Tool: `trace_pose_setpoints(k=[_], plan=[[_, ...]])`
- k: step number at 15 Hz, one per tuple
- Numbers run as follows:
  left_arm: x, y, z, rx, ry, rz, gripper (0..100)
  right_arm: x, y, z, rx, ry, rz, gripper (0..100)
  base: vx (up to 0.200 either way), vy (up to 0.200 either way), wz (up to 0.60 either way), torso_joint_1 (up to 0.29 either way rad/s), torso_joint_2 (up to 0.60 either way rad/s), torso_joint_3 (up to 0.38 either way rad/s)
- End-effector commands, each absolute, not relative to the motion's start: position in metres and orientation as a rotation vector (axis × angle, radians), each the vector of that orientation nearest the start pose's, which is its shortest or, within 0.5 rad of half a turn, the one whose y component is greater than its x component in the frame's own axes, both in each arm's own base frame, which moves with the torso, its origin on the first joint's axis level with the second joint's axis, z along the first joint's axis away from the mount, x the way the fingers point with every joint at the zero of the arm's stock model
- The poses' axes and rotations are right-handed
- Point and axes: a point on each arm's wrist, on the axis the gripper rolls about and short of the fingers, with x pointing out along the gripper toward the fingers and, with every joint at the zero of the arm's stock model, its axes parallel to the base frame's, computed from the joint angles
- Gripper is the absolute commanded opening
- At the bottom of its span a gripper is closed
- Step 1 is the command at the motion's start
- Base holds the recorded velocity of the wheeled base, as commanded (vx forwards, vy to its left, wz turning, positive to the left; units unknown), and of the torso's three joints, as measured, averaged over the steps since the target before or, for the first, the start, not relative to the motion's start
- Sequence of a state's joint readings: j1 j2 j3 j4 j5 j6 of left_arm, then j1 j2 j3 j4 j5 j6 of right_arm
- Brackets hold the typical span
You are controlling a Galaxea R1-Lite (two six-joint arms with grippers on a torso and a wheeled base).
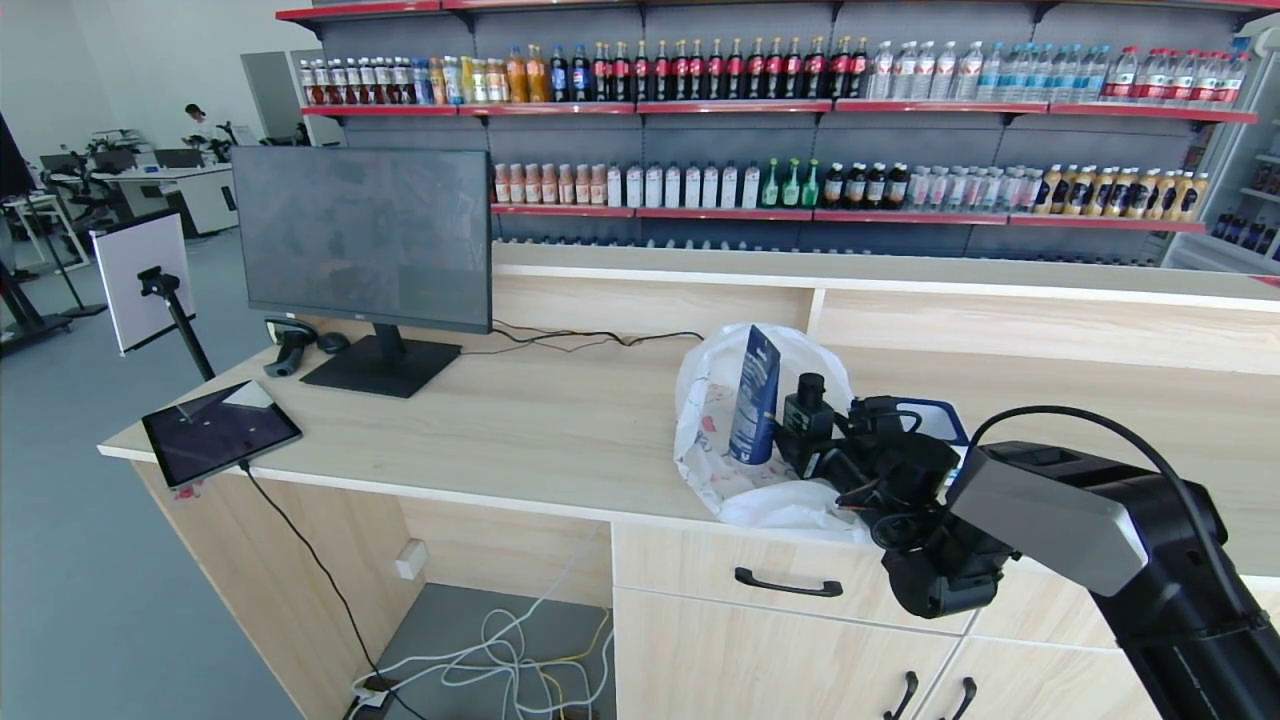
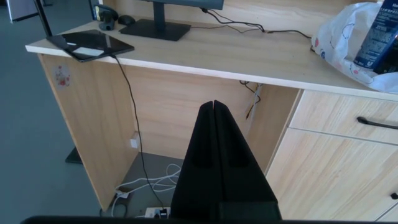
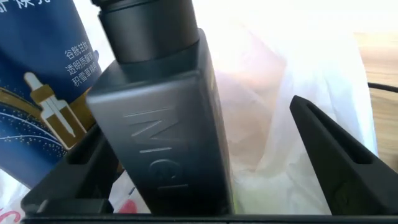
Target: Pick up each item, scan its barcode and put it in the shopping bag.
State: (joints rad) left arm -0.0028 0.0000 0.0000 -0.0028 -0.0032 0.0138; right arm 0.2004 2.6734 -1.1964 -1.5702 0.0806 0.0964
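Hanging low before the counter (image 1: 560,420), the left gripper (image 2: 213,109) sits below the front edge, facing the open recess under the top, its 2 fingers pressed together with nothing between them. Loose cables (image 2: 146,186) lie on the floor in that recess.

At the counter's front edge, above the drawer handle (image 1: 787,583), the white shopping bag (image 1: 705,440) slumps with its mouth open, its lower folds reaching the very lip. The right gripper (image 1: 812,448) is at the bag's mouth with the dark bottle (image 3: 161,124) upright between its jaws. The jaws stand apart: the bottle leans near 1 side, and a clear gap shows between it and the other finger (image 3: 336,168). A blue tube (image 1: 755,395) stands in the bag just beside the bottle.

Left of the bag runs a wide bare stretch of countertop. The tablet (image 1: 220,430) juts over the left front corner. Farther back stand the monitor (image 1: 365,235), the scanner (image 1: 288,350) and a mouse (image 1: 333,342), near the left edge. A raised ledge (image 1: 900,275) bounds the back, with drink shelves (image 1: 800,105) beyond.
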Motion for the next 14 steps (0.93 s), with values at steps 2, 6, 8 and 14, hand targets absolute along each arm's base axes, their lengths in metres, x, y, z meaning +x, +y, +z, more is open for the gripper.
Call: trace_pose_setpoints(k=[2,6,8,14], plan=[[-0.023,0.000,0.076,0.014,-0.003,-0.006,0,0.452,0.094,-0.021,0.102,-0.083,0.287,100,0.000,0.000,0.00,0.000,0.00,0.000],[-0.023,0.000,0.076,0.012,-0.003,-0.006,0,0.451,0.094,-0.020,0.105,-0.081,0.290,100,0.000,0.000,0.00,0.000,0.00,0.000],[-0.023,0.000,0.076,0.012,-0.003,-0.006,0,0.450,0.093,-0.016,0.127,-0.081,0.308,100,0.000,0.000,0.00,0.000,0.00,0.000],[-0.023,0.000,0.076,0.012,-0.003,-0.006,0,0.438,0.087,-0.005,0.121,-0.055,0.320,100,0.000,0.000,0.00,0.000,0.00,0.000]])
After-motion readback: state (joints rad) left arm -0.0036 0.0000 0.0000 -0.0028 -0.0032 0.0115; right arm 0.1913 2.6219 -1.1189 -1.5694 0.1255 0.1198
